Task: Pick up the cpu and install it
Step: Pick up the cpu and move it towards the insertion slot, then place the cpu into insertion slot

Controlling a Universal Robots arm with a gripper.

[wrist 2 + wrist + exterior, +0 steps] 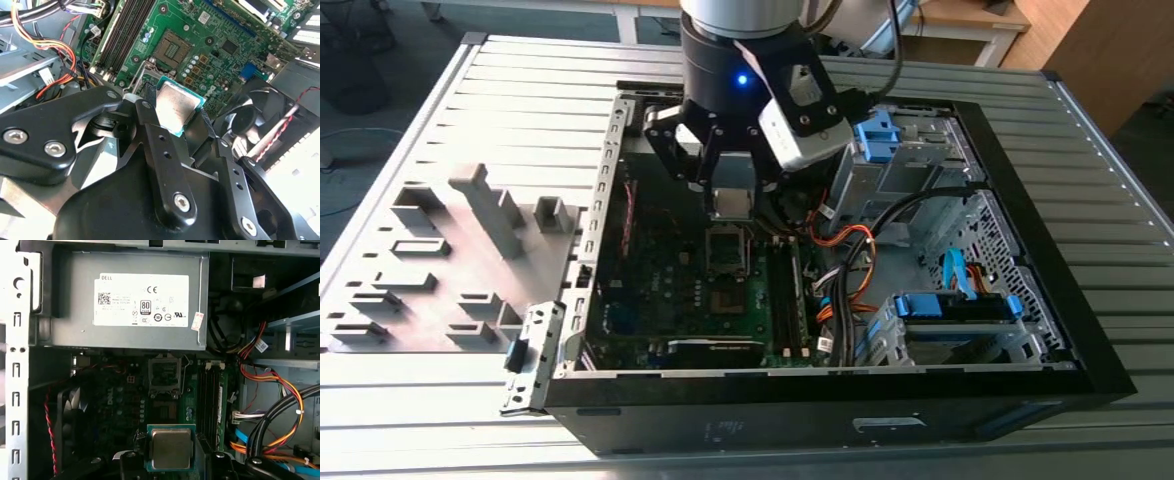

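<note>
The claw point(731, 192) is closed on the cpu point(171, 448), pinching the small silver-topped chip by two opposite edges with its metal lid facing up and its green border showing all round. In the exterior view it hangs inside the open computer case point(1051, 250), above the motherboard point(720, 300) and clear of it. The cpu socket point(164, 377) lies just beyond the chip on the board, between the power supply point(135, 305) with its white label and the memory slots point(212, 400). In the second wrist view the socket's contact field point(171, 50) is bare, so nothing is seated yet. The pick-up looks done, and the step in hand is carrying the chip over the socket. By my reading the chip is near the socket but not yet directly over it. Seating it calls for its edges squared with the socket frame and its face level, since a tilted or offset drop could catch the frame. The orange and yellow cables point(280, 385) lie well to one side of the path.
</note>
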